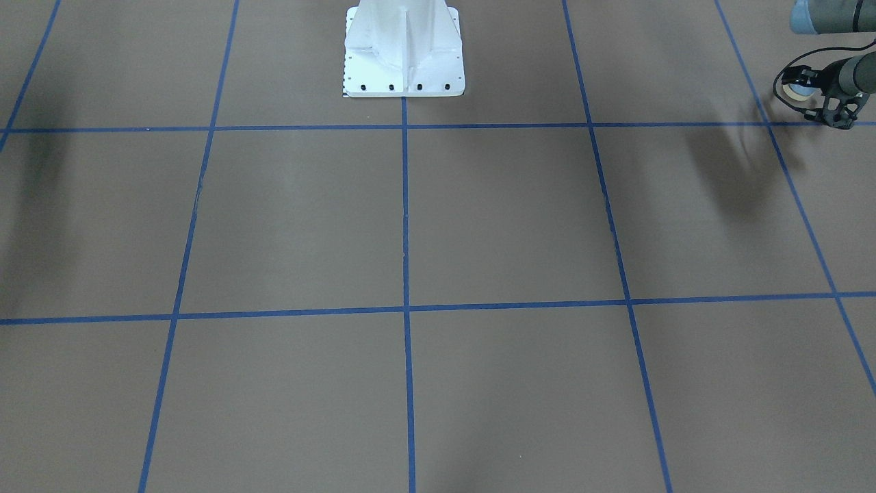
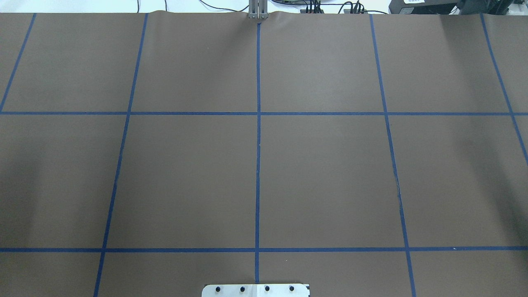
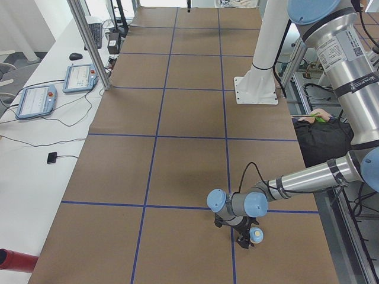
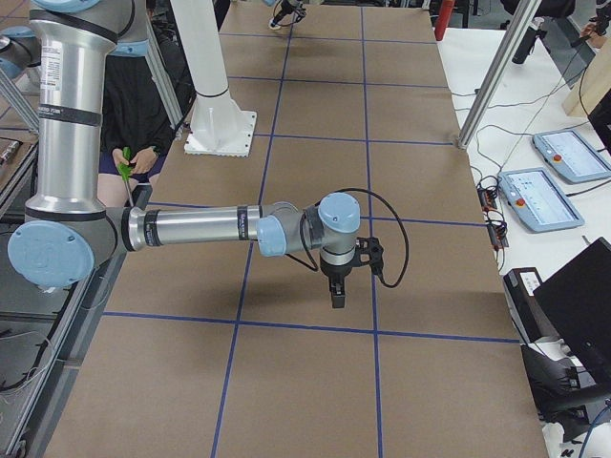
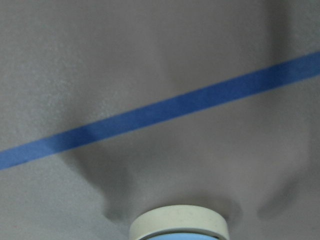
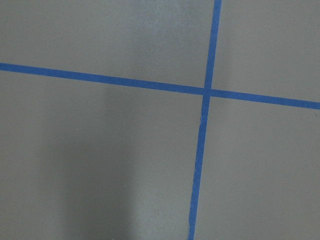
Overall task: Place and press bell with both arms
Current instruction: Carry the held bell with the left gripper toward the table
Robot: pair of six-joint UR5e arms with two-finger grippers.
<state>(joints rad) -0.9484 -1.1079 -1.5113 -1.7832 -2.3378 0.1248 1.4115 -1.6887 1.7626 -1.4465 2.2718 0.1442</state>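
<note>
The bell [image 1: 796,90] is light blue with a cream base ring and sits at my left gripper [image 1: 809,93] at the far right edge of the front-facing view, on the brown table. The gripper is not yet shut on it. In the exterior left view the bell [image 3: 257,235] shows at the tip of the near arm's gripper [image 3: 244,235]. The left wrist view shows the bell's cream ring [image 5: 180,222] and a bit of its blue below a blue tape line. My right gripper [image 4: 336,286] hangs over the table in the exterior right view only; I cannot tell whether it is open or shut.
The white bolted pedestal [image 1: 404,51] stands at the table's robot side and also shows in the overhead view [image 2: 255,290]. Blue tape lines [image 2: 258,165] divide the brown table cover into squares. Two tablets [image 3: 38,100] lie on the white side bench.
</note>
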